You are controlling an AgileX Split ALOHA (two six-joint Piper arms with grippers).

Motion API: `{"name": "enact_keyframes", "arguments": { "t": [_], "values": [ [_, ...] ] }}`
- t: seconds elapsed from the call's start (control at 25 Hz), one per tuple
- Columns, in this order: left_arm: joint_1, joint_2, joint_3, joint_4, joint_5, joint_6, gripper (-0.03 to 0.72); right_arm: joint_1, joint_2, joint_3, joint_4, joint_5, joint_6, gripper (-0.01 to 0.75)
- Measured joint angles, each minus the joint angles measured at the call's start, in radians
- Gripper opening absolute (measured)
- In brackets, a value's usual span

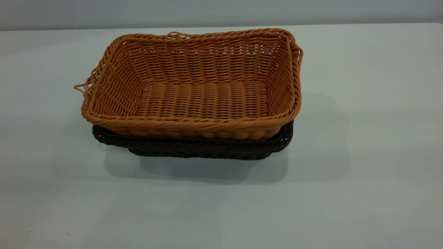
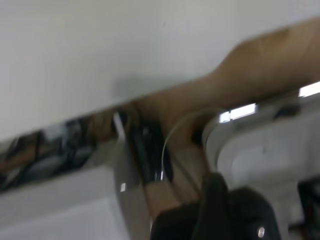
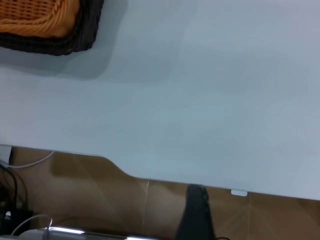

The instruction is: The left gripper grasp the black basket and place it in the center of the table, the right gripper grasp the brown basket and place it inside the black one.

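1. Locate the brown basket (image 1: 193,86). It sits nested inside the black basket (image 1: 193,147), upright, near the middle of the table (image 1: 373,166). Only the black basket's rim and lower front wall show below it.
2. Note the long axis of both baskets: it runs side to side across the exterior view.
3. Confirm that neither gripper appears in the exterior view. No gripper touches either basket.
4. Check the right wrist view. One corner of the stacked baskets lies well away from that arm across bare table. The right arm is judged the nearer one.
5. Check the left wrist view. It shows the table edge and floor, no basket.
6. Treat both grippers' opening as unknown; you cannot tell it from these views.
7. Judge the placement complete; no further grasp appears necessary.
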Motion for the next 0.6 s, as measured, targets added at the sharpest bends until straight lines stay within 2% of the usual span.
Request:
{"name": "enact_keyframes", "arguments": {
  "t": [0.6],
  "values": [
    [0.0,-0.363,0.0,0.003,0.004,-0.006,0.443,0.0,0.0,0.002,-0.001,-0.002,-0.001,0.523]
  ]
}}
